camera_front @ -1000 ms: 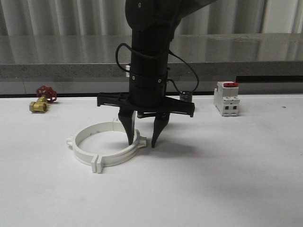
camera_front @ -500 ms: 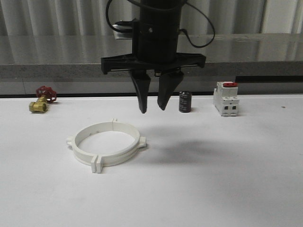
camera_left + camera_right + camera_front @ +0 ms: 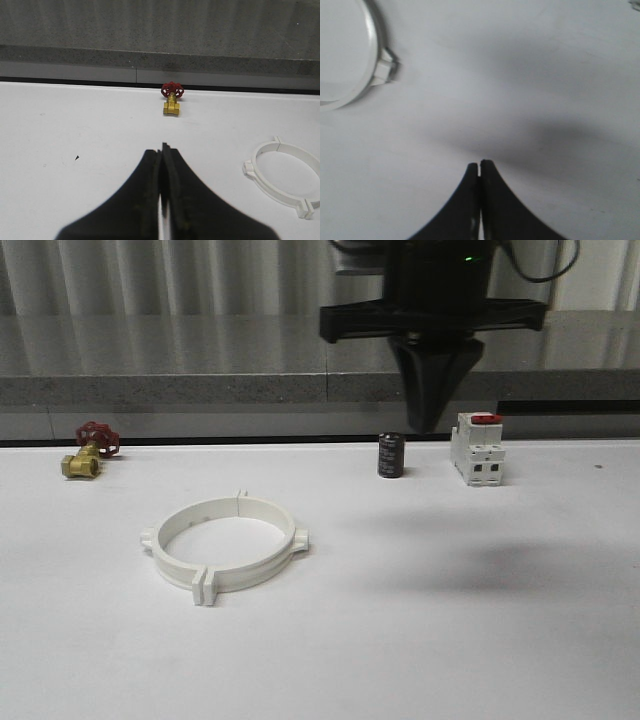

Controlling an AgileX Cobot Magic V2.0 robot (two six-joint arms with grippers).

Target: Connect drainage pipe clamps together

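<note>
Your drainage pipe clamps (image 3: pixel 222 543) lie joined as one ring on the table (image 3: pixel 450 640); the right gripper (image 3: pixel 432 418), high above the table to the ring's right, and left gripper (image 3: pixel 162 150) are both pressed closed, empty; withdraw without brushing the ring.

Lab bench: white table (image 3: pixel 480 640), grey stone ledge (image 3: pixel 160 390).

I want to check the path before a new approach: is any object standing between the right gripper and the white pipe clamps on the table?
Nothing visible does. The right gripper hangs shut, high above the table near the black cylinder and switch. The pipe clamps lie as a closed ring to its left, with bare white table between.
</note>
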